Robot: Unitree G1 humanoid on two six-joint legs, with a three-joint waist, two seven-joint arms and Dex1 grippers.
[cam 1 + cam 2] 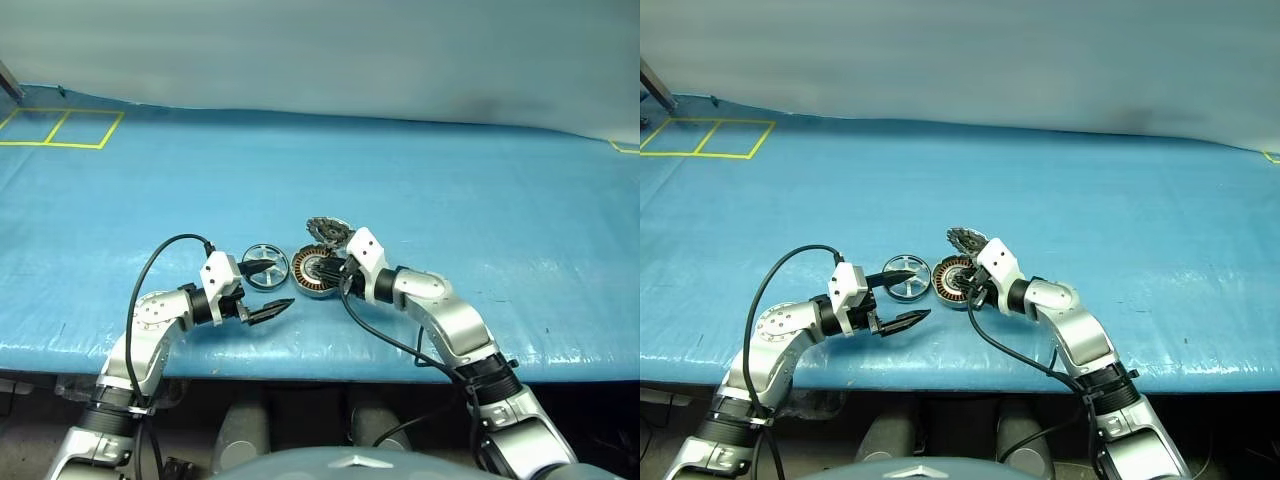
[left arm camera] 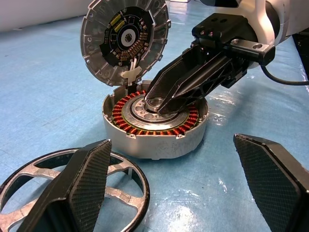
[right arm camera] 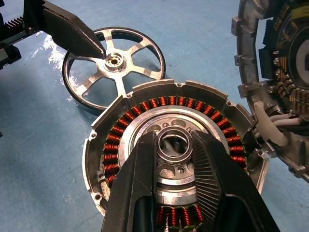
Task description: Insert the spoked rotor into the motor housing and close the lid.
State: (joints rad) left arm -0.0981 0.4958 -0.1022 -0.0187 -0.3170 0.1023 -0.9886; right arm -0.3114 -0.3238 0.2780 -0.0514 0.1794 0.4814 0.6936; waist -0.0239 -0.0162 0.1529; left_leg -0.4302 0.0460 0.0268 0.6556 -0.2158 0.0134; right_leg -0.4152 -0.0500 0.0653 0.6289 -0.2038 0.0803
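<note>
We've got the motor housing (image 3: 169,159) flat on the blue counter (image 1: 480,150), lid (image 2: 124,41) swung up on its hinge so the bore's clear. Our right hand (image 3: 175,145) sits narrowly parted over the silver centre ring, fingertips touching it, prob. steadying the housing. Spoked rotor (image 3: 114,64) lies loose just beside it. Left hand (image 1: 262,290) gapes wide w/ nothing held, one finger (image 2: 79,181) over the rotor, ready for pickup.
</note>
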